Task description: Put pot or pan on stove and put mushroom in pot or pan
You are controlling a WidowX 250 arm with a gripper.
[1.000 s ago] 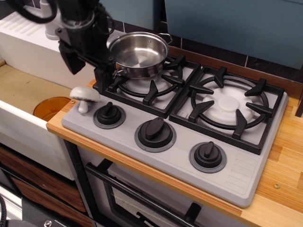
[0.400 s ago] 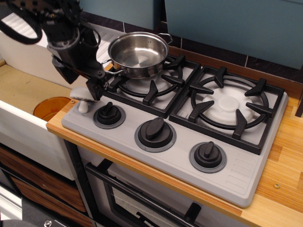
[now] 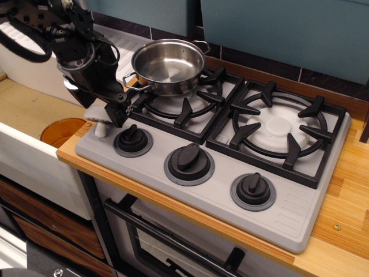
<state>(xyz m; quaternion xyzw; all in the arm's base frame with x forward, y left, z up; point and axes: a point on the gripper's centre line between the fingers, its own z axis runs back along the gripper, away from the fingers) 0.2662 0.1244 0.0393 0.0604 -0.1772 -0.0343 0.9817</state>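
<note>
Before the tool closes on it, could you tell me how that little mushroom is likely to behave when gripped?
The mushroom stands on a narrow stem under a wider cap, so a sideways nudge would probably tip it. Its domed cap looks smooth, so it may slip from the tool. It sits at the stove's front-left corner, so once tipped it could roll off the edge.

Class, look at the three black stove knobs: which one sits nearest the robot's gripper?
The leftmost knob: the gripper hangs just above-left of it at the mushroom; the others sit farther right.
</note>
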